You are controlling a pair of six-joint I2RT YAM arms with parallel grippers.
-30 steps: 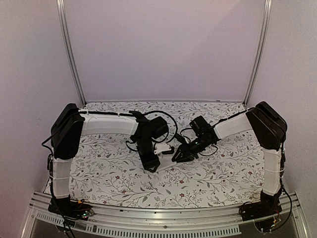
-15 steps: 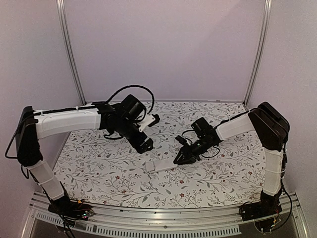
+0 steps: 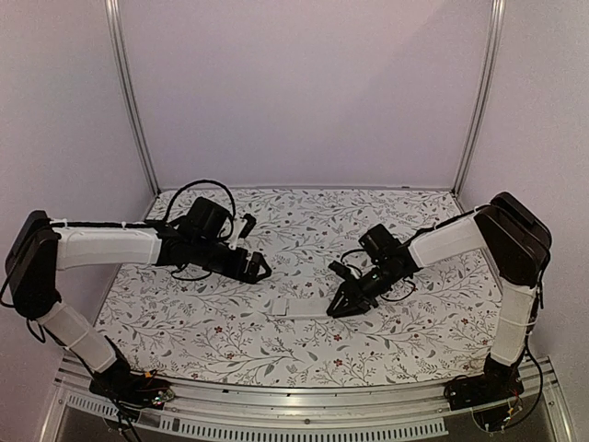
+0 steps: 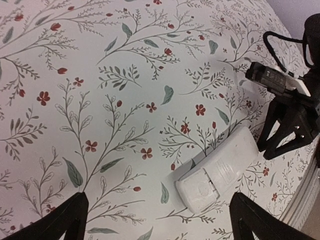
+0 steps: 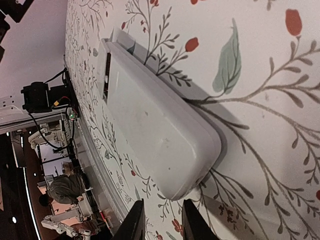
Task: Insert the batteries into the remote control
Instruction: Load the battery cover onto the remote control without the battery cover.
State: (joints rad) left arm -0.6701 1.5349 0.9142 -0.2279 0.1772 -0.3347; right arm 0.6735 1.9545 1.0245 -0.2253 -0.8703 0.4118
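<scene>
Both end effectors hold nothing: left (image 3: 258, 267) spread wide, right (image 3: 342, 304) nearly pressed together beside remote control (image 3: 304, 305)

No legible text or labels; remote control (image 4: 220, 172) back apparently blank

remote control (image 4: 216, 176): plain white back
tablecloth (image 3: 276, 341): white, grey-green leafy sprigs, small red flowers
arms (image 3: 101, 247): white links, black joints

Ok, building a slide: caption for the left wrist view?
Remote lying white back up on the floral cloth, right gripper at its far end.
</scene>
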